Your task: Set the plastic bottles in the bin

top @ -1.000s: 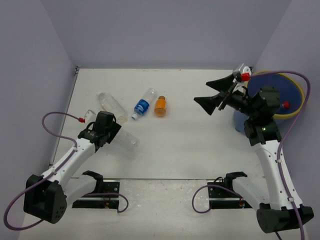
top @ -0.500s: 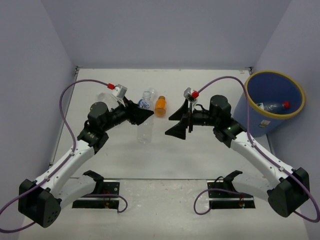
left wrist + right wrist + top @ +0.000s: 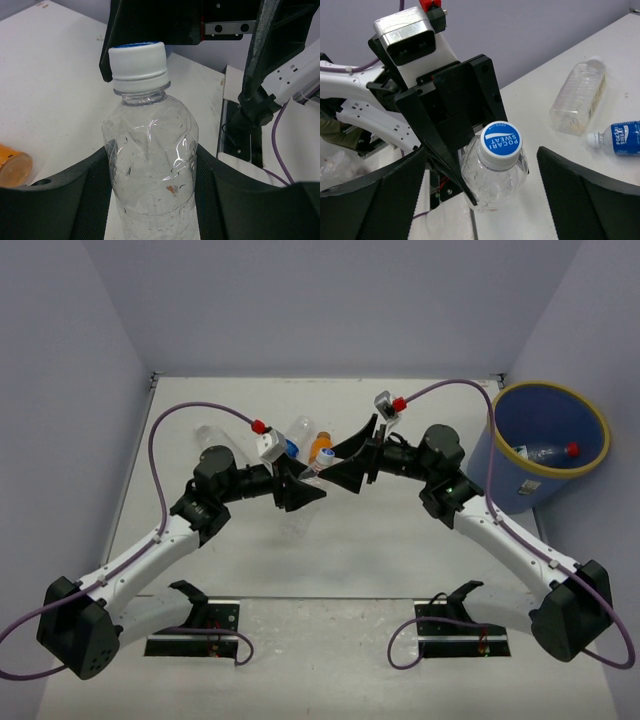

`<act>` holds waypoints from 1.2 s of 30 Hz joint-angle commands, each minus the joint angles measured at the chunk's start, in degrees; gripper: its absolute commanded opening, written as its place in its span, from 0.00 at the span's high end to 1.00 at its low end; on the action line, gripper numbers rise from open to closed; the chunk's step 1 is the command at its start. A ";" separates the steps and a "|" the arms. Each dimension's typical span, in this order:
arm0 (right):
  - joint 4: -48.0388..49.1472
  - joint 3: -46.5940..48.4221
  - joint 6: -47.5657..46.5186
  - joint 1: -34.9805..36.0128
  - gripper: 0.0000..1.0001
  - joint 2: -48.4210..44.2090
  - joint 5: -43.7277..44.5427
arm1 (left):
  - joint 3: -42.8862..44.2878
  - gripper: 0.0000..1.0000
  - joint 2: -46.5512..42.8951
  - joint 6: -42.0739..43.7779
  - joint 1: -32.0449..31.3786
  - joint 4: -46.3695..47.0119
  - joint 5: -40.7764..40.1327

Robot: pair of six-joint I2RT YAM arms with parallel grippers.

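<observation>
White tabletop point(image 3: 400, 540) lies below. Over it the left hand point(image 3: 152, 200) pinches a clear bottle point(image 3: 150, 145); the right hand point(image 3: 480, 192) is spread wide beside its cap point(image 3: 502, 141).

Left claw point(image 3: 305, 495) tight around a clear bottle point(image 3: 150, 165), right claw point(image 3: 335, 465) agape just opposite, tip to tip.

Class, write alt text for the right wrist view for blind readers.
The left gripper holds a clear blue-capped bottle between the fingers of the open right gripper. A second clear bottle and a blue-labelled bottle lie on the table behind.
</observation>
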 commanded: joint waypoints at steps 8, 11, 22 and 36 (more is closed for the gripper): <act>5.52 3.70 2.73 2.90 0.67 3.78 3.14 | 2.08 1.00 1.02 -0.13 -0.41 2.01 -0.43; 2.60 3.83 1.55 3.12 0.80 2.91 7.69 | 2.66 0.81 0.65 -0.59 -0.41 1.84 -0.74; -23.92 10.68 -13.72 0.76 1.00 -6.07 54.22 | 7.48 0.00 1.16 0.69 -0.36 -8.14 -9.52; -10.35 20.41 -37.58 -27.77 1.00 -9.59 84.58 | 10.84 0.00 7.04 -2.58 -0.16 -12.62 -25.37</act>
